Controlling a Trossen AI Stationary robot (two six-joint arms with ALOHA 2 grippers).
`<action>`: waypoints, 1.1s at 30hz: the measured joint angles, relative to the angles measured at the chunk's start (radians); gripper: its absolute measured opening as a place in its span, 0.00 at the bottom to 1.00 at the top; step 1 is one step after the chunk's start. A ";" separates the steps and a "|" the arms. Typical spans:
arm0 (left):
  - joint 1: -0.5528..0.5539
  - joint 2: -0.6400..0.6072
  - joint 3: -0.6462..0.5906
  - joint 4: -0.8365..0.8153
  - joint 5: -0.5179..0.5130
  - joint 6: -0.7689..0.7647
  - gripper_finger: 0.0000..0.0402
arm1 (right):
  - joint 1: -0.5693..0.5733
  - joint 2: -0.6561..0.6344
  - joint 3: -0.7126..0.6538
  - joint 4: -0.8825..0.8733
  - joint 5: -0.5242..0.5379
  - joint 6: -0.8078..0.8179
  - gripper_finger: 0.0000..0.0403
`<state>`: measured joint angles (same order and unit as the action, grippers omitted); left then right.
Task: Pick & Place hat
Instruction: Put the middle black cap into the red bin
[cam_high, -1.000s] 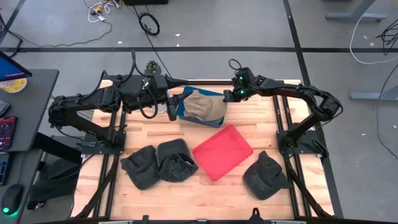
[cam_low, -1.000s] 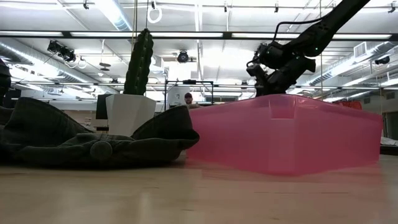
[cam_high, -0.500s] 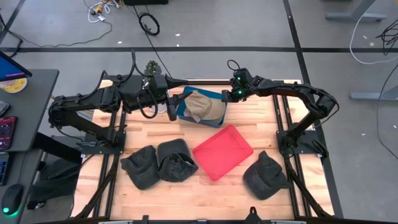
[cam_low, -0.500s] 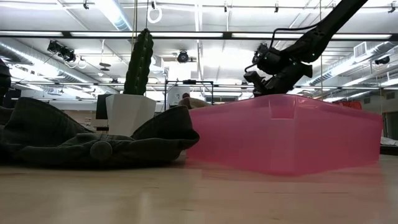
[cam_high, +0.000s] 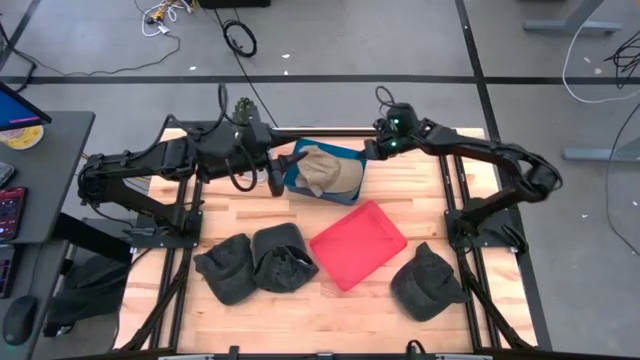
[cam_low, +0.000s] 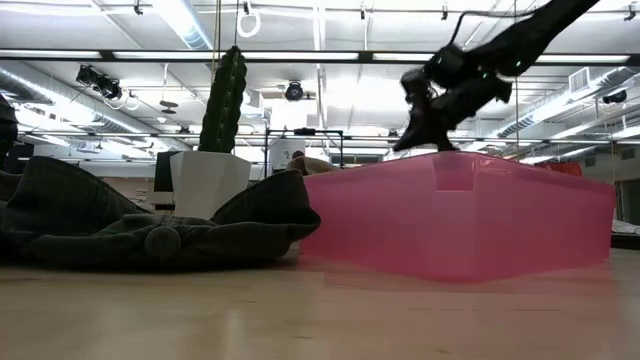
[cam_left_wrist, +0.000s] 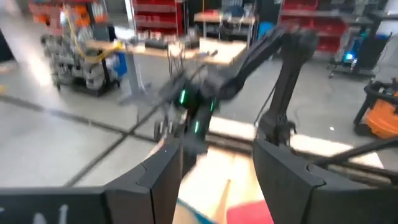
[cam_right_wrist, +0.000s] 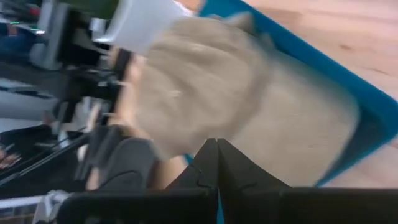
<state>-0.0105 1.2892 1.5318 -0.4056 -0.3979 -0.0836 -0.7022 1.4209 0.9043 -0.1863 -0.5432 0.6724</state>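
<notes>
Your right gripper (cam_high: 372, 150): raised at blue bin (cam_high: 346, 156) edge, fingers pressed together, empty | left gripper (cam_high: 274, 183): beside bin, fingers parted, empty | tan hat (cam_high: 325, 171): in bin, far worktop (cam_high: 400, 195) side.

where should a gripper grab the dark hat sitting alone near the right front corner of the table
Judging from the high view, the dark hat lies apart from the red bin, its brim tapering to a tip toward the table's far side. Pinching that thin brim from straight above looks best; the rounded crown seems too bulky to close on. The right gripper is nearer.
</notes>
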 joint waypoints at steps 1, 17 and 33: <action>0.000 0.000 0.000 -0.029 0.003 -0.015 0.50 | 0.002 -0.024 0.000 0.000 -0.007 0.000 0.00; -0.014 -0.002 -0.032 -0.467 0.338 -0.442 0.50 | -0.003 -0.190 0.000 -0.210 -0.016 -0.162 0.09; -0.034 0.000 -0.555 -0.515 0.434 -1.114 0.61 | -0.003 -0.190 0.000 -0.221 -0.015 -0.206 0.26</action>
<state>-0.0443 1.2896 0.9768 -0.9202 0.0359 -1.1976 -0.7052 1.2312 0.9047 -0.4070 -0.5585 0.4662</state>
